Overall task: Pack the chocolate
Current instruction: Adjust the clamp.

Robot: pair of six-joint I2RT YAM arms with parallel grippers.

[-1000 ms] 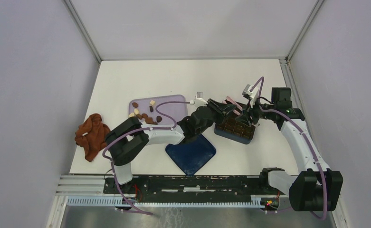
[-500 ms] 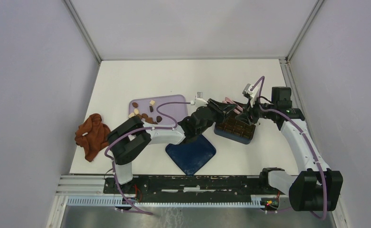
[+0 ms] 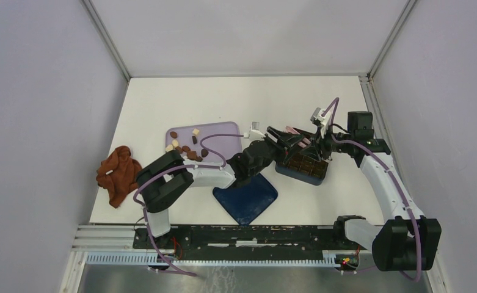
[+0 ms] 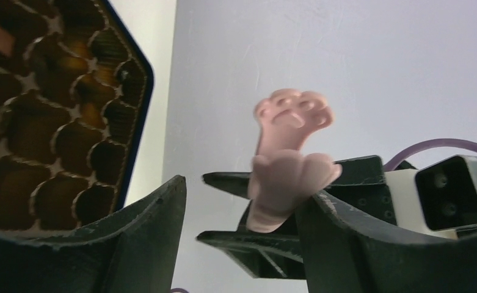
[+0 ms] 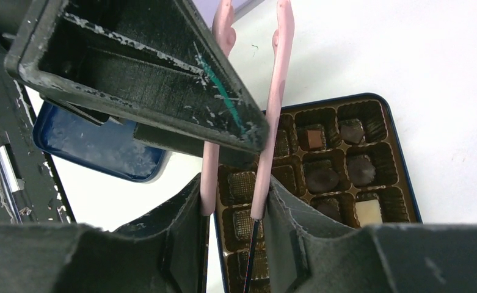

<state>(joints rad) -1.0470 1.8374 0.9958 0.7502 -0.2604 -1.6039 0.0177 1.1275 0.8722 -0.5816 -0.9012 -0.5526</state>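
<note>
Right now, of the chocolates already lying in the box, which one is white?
The square cream-white piece in the box's right-hand column, lowest in the right wrist view; the other pieces there are all brown.

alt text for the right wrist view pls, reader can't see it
The right gripper grips pink tongs between its jaws, their two arms running up the frame. One black left-gripper finger hides part of one arm at upper left. An open box, its brown tray partly filled with chocolate, lies at right; a blue lid at left.
</note>
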